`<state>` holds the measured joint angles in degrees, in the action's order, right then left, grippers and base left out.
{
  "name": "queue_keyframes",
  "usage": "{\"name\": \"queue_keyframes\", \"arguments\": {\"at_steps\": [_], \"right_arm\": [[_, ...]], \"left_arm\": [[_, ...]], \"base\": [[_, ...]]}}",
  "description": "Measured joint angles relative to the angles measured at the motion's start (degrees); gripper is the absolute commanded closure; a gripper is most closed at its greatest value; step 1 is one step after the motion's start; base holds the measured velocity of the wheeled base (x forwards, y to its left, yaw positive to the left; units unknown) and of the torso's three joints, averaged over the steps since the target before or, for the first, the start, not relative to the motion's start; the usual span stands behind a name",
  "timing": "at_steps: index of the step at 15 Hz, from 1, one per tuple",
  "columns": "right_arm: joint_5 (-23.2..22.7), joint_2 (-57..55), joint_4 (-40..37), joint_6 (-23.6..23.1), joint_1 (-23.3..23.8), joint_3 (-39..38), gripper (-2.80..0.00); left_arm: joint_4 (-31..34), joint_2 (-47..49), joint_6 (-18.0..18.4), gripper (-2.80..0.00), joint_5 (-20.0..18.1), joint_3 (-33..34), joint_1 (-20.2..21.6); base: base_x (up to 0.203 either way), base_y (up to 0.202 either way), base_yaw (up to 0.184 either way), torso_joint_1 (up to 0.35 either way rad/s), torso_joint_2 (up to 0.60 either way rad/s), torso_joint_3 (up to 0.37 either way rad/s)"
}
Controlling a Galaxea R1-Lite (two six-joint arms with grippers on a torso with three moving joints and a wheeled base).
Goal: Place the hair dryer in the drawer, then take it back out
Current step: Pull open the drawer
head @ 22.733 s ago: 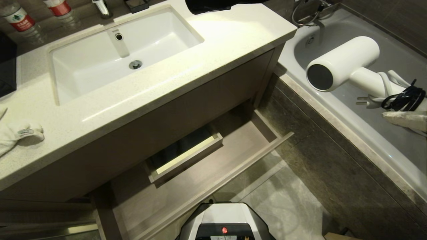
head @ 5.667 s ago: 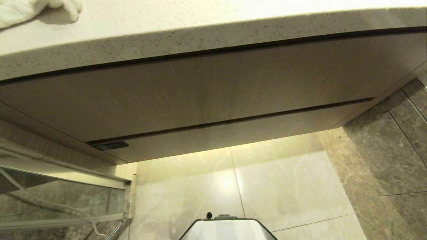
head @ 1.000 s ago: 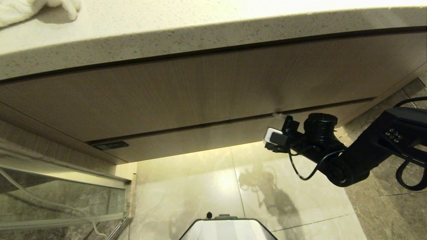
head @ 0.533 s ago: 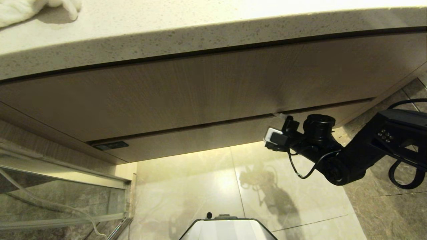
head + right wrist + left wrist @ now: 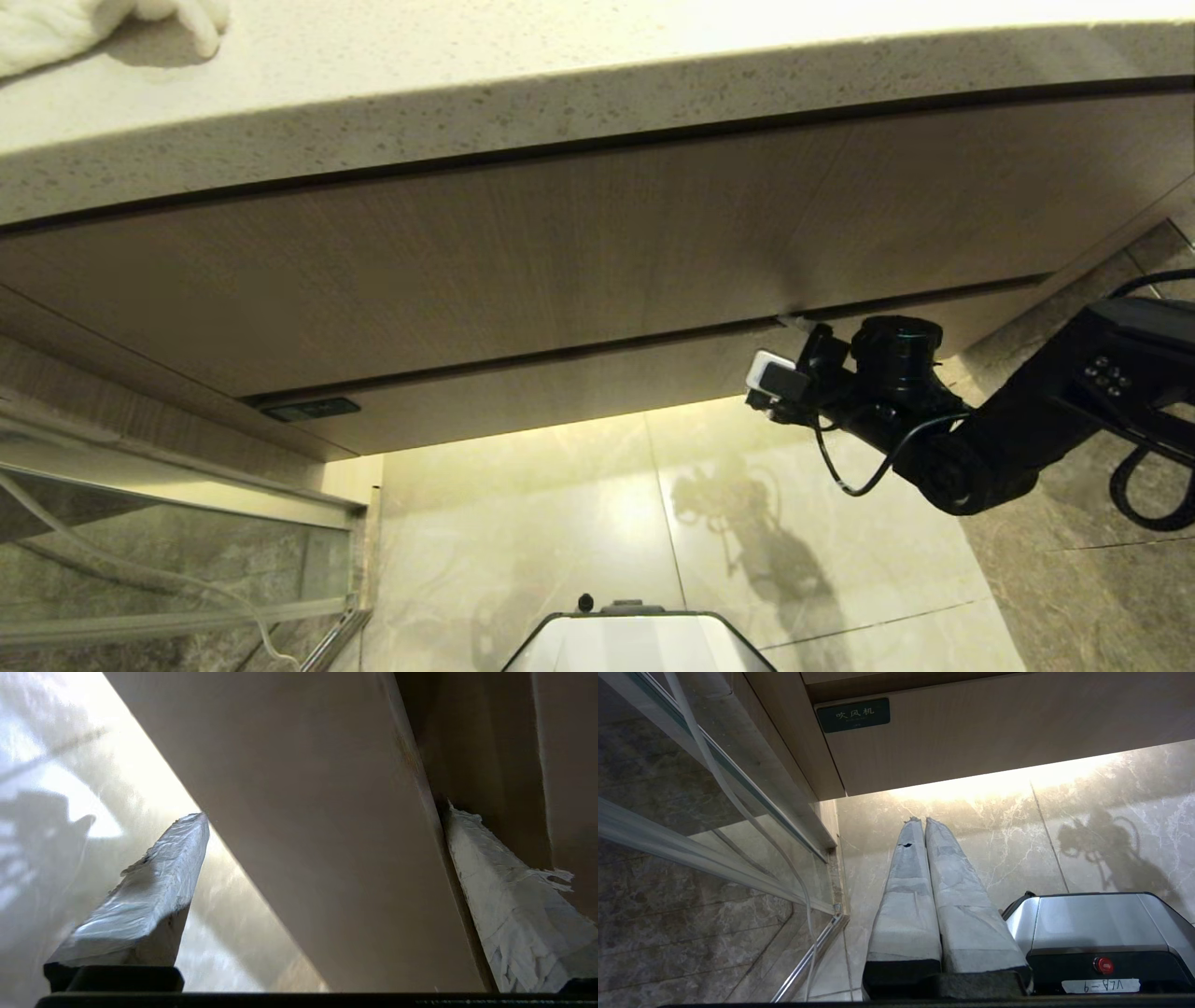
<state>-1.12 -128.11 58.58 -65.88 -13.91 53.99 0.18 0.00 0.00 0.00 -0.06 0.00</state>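
Observation:
The drawer (image 5: 560, 387) is pushed shut; its low grey-brown front runs under the taller panel (image 5: 467, 271). My right gripper (image 5: 794, 345) is at the right part of that front and open wide. In the right wrist view, the right gripper (image 5: 325, 812) straddles the drawer front (image 5: 317, 835). One taped finger (image 5: 495, 896) sits in the dark gap above the front, the other finger (image 5: 159, 882) below its lower edge over the floor. The hair dryer is hidden. My left gripper (image 5: 920, 820) is shut and empty, parked low beside the base.
A speckled countertop (image 5: 467, 84) with a white towel (image 5: 93, 28) overhangs the cabinet. A dark label plate (image 5: 310, 408) marks the drawer's left end. A glass door and its metal rail (image 5: 140, 523) stand left, a dark stone wall (image 5: 1074, 420) right, my base (image 5: 635, 644) below.
Long ago the drawer stood open and the hair dryer hung over the bathtub; the drawer is shut now. The right arm has come to its front, edging slightly right and up in the last second.

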Motion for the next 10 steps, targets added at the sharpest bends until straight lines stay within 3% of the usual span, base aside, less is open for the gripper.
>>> {"name": "queue_keyframes", "arguments": {"at_steps": [10], "right_arm": [[1.15,6.36,-10.23,1.12,-0.11,-5.64,-2.80]], "left_arm": [[0.09,0.00,0.00,0.00,0.00,0.06,0.00]], "base": [[0.000,0.000,0.000,0.000,0.00,0.000]]}}
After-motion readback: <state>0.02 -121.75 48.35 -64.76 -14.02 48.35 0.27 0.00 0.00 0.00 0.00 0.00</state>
